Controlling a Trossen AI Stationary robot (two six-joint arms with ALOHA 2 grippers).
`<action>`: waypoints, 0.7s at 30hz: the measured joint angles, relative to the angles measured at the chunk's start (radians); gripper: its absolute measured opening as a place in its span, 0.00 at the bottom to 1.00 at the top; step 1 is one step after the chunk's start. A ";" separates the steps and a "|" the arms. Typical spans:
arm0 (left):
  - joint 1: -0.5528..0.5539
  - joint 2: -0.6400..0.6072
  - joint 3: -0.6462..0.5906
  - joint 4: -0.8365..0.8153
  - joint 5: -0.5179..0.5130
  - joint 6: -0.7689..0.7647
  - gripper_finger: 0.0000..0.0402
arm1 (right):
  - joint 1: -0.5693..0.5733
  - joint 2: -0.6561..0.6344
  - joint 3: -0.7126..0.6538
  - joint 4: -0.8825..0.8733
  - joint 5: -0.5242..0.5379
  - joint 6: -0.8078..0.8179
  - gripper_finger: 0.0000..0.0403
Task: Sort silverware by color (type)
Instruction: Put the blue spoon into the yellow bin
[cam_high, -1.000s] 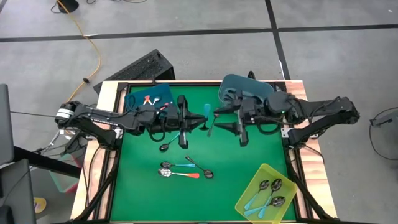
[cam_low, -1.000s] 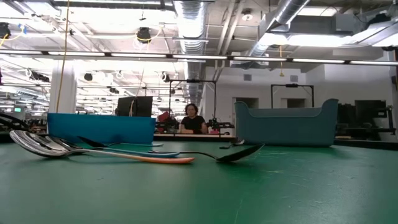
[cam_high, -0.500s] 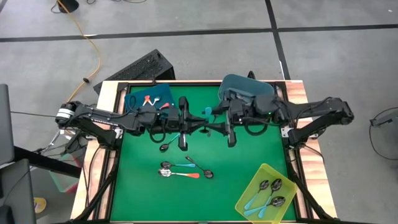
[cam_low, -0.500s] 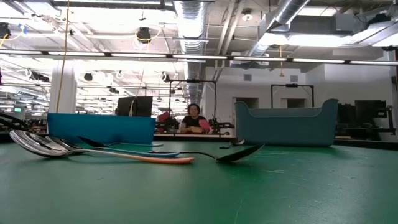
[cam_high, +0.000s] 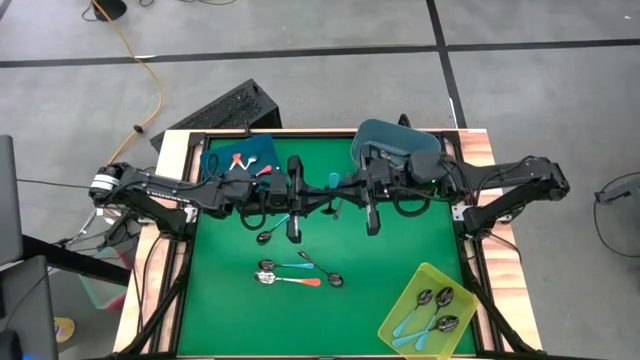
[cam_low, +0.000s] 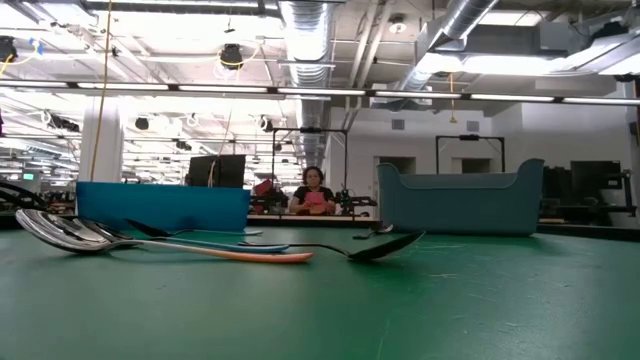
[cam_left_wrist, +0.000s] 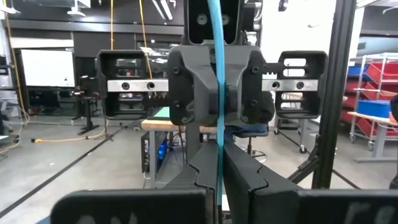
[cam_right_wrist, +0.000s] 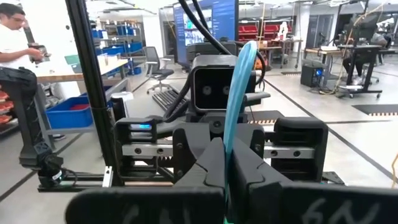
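Above the middle of the green table (cam_high: 400, 250), the robot's two arms meet tip to tip, a light blue-handled spoon (cam_high: 333, 184) pinched between them. The left hand (cam_high: 322, 197) is clenched on the spoon's handle, which runs as a thin blue line between its dark fingers (cam_left_wrist: 249, 180) in the left wrist view. The right hand (cam_high: 345, 196), facing it, has also closed its fingers (cam_right_wrist: 211, 162) on the same handle, seen curving upward in the right wrist view.

Below the pair, a small cluster of spoons (cam_high: 295, 274) lies loose on the table: one with an orange-red handle, one with a light blue handle and dark metal ones beside them. A single dark spoon (cam_high: 265, 237) rests near the left arm. At the far left corner a blue bin (cam_high: 215, 160) holds orange-red-handled spoons; a dark teal bin (cam_high: 385, 135) sits at the far right behind the right arm. At the near right corner a yellow-green bin (cam_high: 400, 310) holds several blue-handled spoons. A person (cam_low: 315, 197) sits in the room beyond.
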 joint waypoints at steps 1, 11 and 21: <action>0.000 0.000 0.000 -0.001 -0.001 0.000 0.00 | -0.003 0.000 0.000 0.000 0.001 0.010 0.03; 0.001 0.000 0.000 -0.070 0.046 -0.116 0.07 | -0.003 -0.009 0.000 -0.045 0.021 0.040 0.02; 0.000 -0.039 -0.001 -0.246 0.050 -0.161 0.29 | 0.014 -0.036 0.000 -0.239 0.032 0.086 0.02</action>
